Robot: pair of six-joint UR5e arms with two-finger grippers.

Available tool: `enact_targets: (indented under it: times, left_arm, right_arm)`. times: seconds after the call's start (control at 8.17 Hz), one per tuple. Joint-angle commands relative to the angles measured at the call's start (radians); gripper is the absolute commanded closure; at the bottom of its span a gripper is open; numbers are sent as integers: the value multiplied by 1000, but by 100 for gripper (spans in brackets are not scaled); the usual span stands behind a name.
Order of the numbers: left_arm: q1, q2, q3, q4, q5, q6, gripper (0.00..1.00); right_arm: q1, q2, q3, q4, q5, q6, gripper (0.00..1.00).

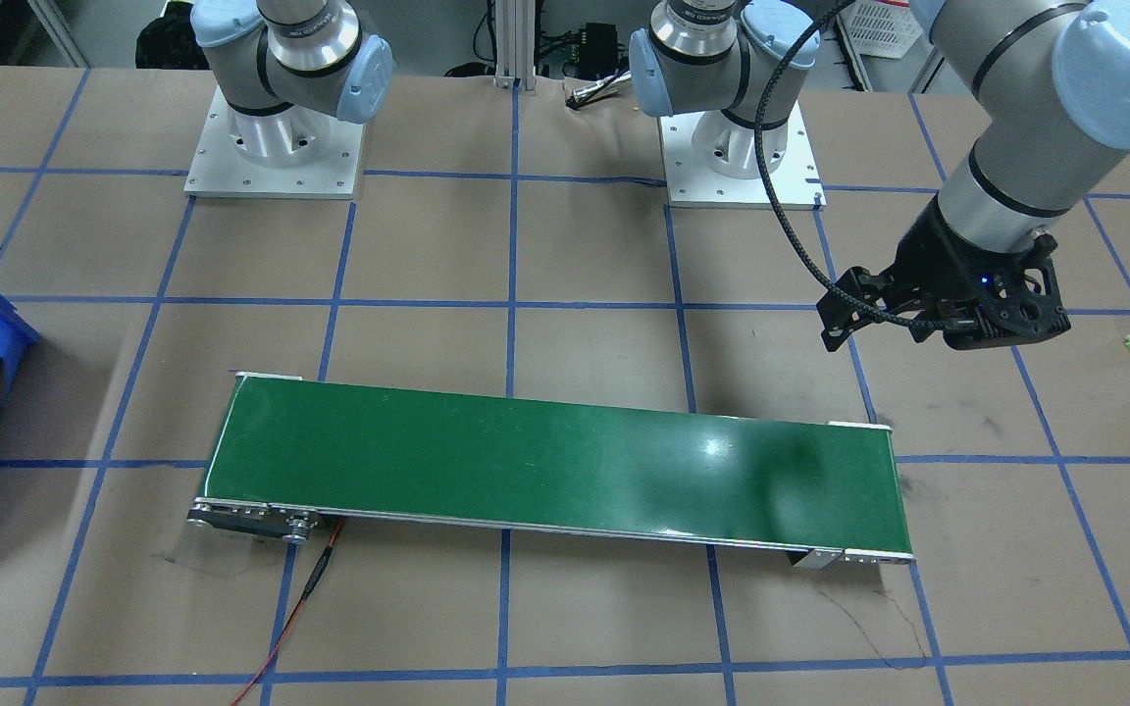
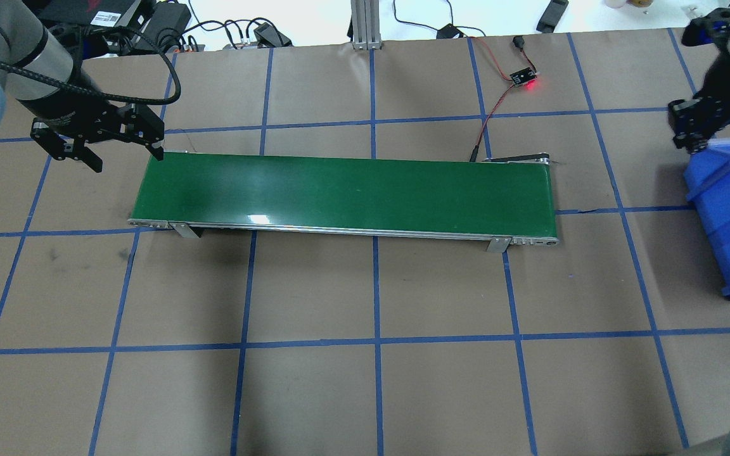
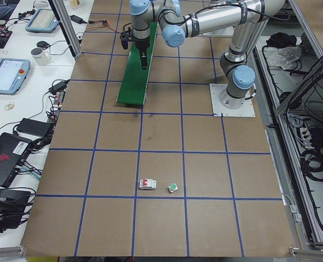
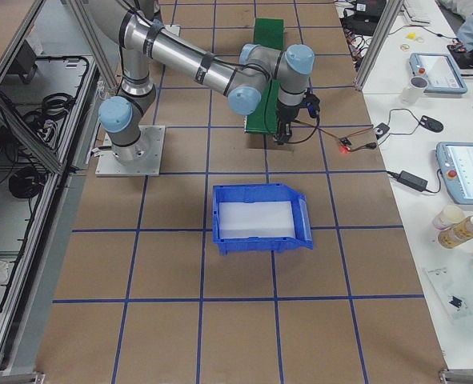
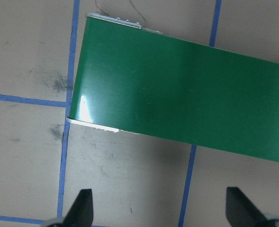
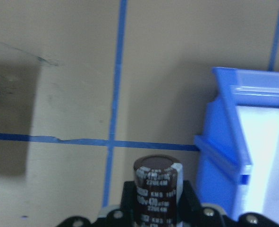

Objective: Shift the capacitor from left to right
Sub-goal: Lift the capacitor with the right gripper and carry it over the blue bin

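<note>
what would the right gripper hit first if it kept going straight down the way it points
The right gripper would probably reach the brown table paper, its held capacitor touching first. The blue bin's wall stands close beside that line, so a graze can't be ruled out.

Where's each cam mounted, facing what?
Front: across table, facing robot; left arm, green conveyor belt.
Overhead: behind robot, looking down; both arms.
Exterior left: table end; left arm by belt.
Exterior right: opposite end; right arm, blue plastic bin.
Left wrist: above belt end; left gripper open.
Right wrist: right gripper holds dark cylindrical capacitor.
Overhead, front share belt.
</note>
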Motion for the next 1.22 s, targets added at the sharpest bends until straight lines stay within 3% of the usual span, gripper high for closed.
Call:
enact_targets:
  times: [0.0, 0.24, 0.61, 0.73, 0.86, 0.98, 1.1]
  left_arm:
    - [1, 0, 0, 8, 0, 9, 0]
    - [1, 1, 1, 11, 0, 9, 0]
    - [-2, -2, 4, 14, -6, 8, 0]
    - [-2, -2, 6, 13, -5, 11, 0]
    - [-2, -3, 6, 13, -2, 13, 0]
    - [-2, -5, 10, 11, 1, 14, 0]
    - [-2, -6, 10, 12, 6, 17, 0]
  right_arm:
    - [-218, 29, -45, -42, -25, -347, 100]
    - [-322, 139, -37, -140, -10, -484, 100]
    - [-327, 204, 78, -273, -11, -466, 100]
    - [-329, 206, 81, -275, -13, -472, 82]
    - [-331, 191, 78, -264, -13, -479, 14]
    - [-344, 145, 79, -254, 4, -478, 0]
    - [-344, 87, 72, -175, 18, -473, 0]
